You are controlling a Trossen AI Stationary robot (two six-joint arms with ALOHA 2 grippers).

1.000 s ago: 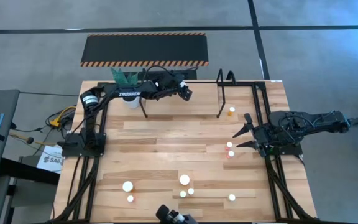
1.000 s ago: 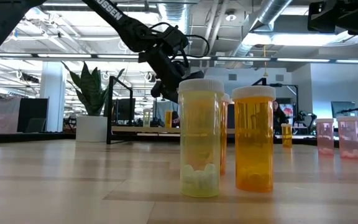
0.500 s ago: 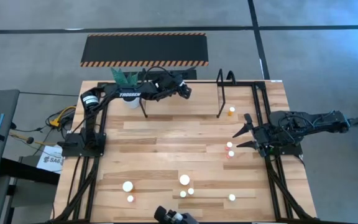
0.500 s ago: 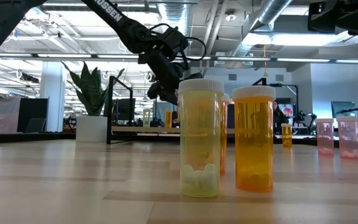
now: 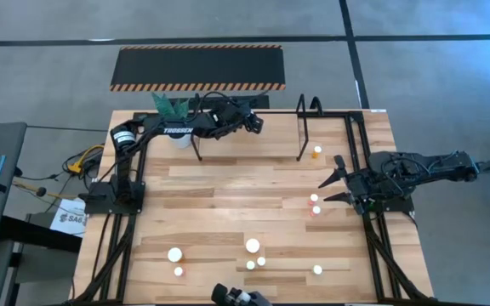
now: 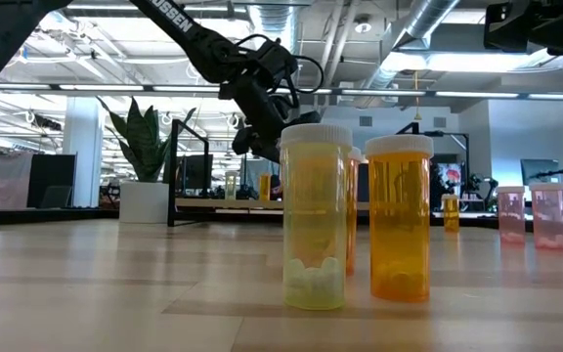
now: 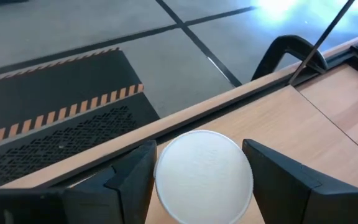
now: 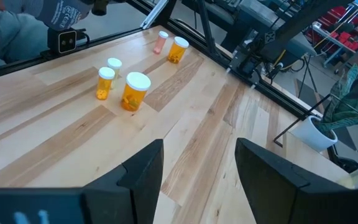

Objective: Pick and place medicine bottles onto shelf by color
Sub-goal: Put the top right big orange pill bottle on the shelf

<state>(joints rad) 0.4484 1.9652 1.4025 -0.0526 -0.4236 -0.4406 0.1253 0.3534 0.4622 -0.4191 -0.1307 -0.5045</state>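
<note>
Our left gripper [image 7: 197, 186], jaws clamping a white-capped bottle [image 7: 204, 176], hovers over the shelf [image 5: 249, 140]; right gripper [image 5: 328, 188] waits, jaws wide; most bottles dot the tabletop [image 5: 228, 195].

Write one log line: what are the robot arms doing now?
left gripper: over wooden shelf, fingers around white-capped bottle | right gripper: open, empty, waiting at table's right edge

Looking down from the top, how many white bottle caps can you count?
9 caps. Six near the table's front edge, two beside the right gripper, one by the shelf's right hoop. More may hide under the left arm.
</note>
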